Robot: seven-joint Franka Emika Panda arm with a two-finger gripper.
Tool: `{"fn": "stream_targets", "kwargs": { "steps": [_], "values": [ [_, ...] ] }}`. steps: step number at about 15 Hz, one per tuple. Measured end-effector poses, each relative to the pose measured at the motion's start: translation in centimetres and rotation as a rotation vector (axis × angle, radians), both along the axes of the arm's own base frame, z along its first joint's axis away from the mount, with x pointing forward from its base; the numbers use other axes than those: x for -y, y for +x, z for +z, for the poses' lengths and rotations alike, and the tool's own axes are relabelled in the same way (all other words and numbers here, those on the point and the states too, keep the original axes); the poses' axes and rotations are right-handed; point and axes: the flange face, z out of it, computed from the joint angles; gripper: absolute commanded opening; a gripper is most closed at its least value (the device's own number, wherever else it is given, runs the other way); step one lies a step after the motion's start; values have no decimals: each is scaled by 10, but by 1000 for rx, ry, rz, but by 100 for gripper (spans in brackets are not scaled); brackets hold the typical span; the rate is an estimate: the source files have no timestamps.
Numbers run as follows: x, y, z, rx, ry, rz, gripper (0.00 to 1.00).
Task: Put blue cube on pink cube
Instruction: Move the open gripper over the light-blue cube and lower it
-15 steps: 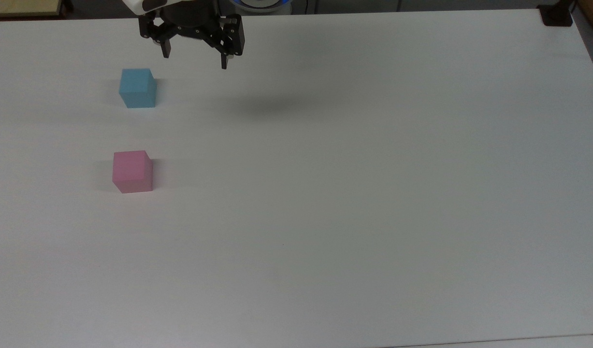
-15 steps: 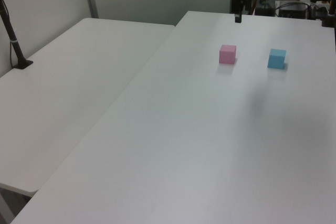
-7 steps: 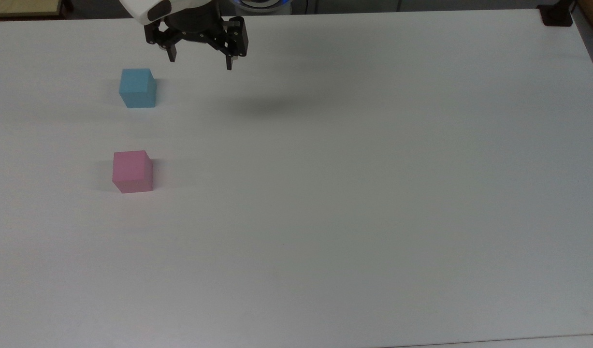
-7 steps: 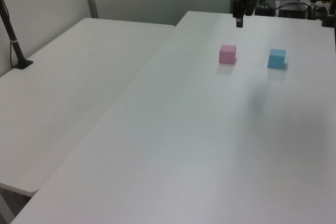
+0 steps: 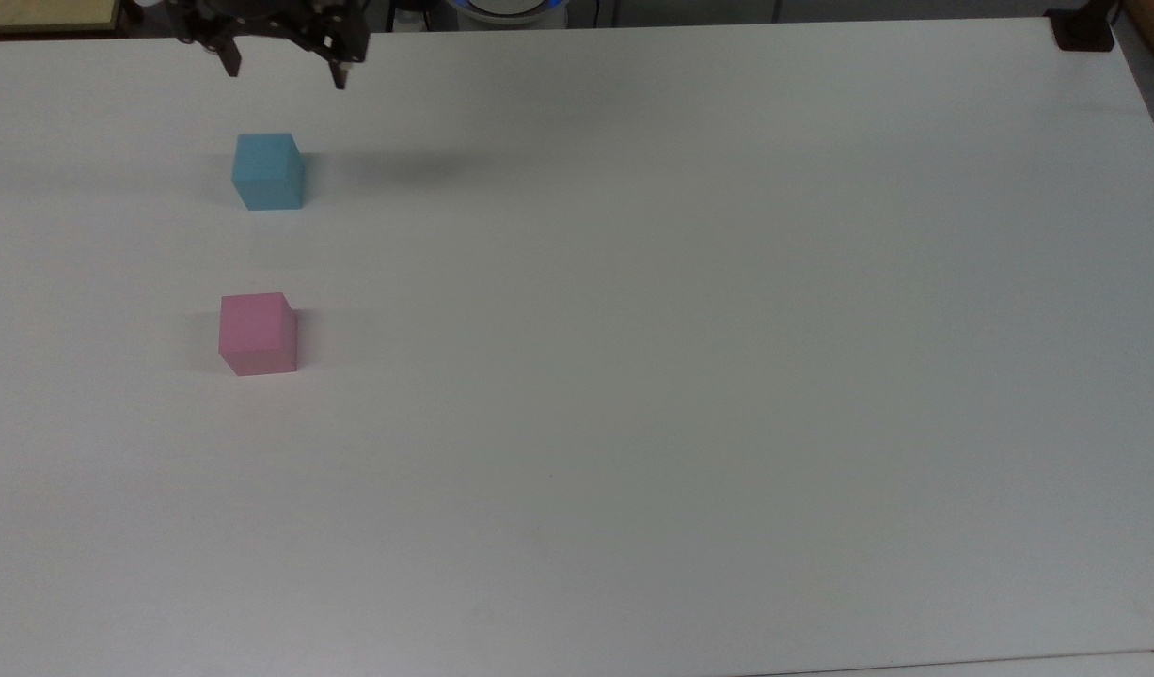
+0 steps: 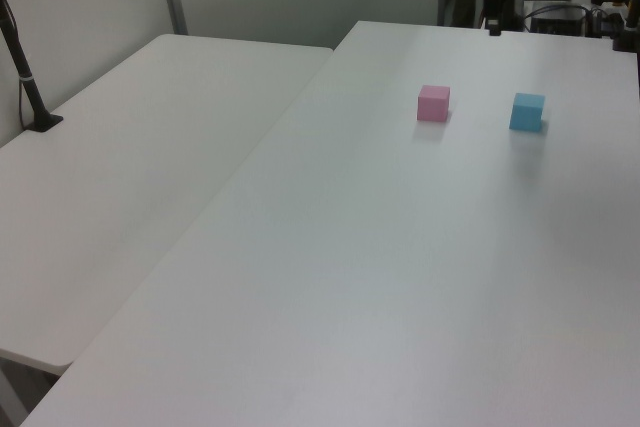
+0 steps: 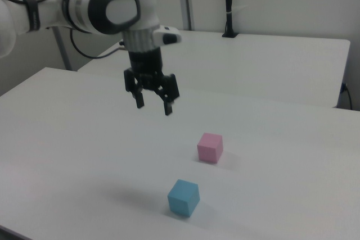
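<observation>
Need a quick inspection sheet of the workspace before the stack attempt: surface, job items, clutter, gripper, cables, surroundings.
Surface: white table, bare apart from the cubes.
Job's things: blue cube and pink cube on the table, apart, not stacked.
Clutter: nothing seen.
Gripper: gripper open, empty, raised above the table.
Cables: black cable hangs from the arm.
Surroundings: second white table alongside; black post on it.

Table: my white table (image 5: 689, 376) carried two cubes.
On it: blue cube (image 5: 268, 171) and pink cube (image 5: 258, 334), apart.
</observation>
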Motion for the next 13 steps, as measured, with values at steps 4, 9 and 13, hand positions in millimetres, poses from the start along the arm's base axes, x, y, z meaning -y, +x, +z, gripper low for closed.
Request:
{"fn": "stream_targets", "kwargs": {
  "steps": [4, 9, 13],
  "values": [
    [32, -16, -23, -5, 6, -9, 100],
    [45, -32, -75, 33, -34, 1, 100],
    [78, -62, -123, 76, -72, 9, 100]
  ]
}}
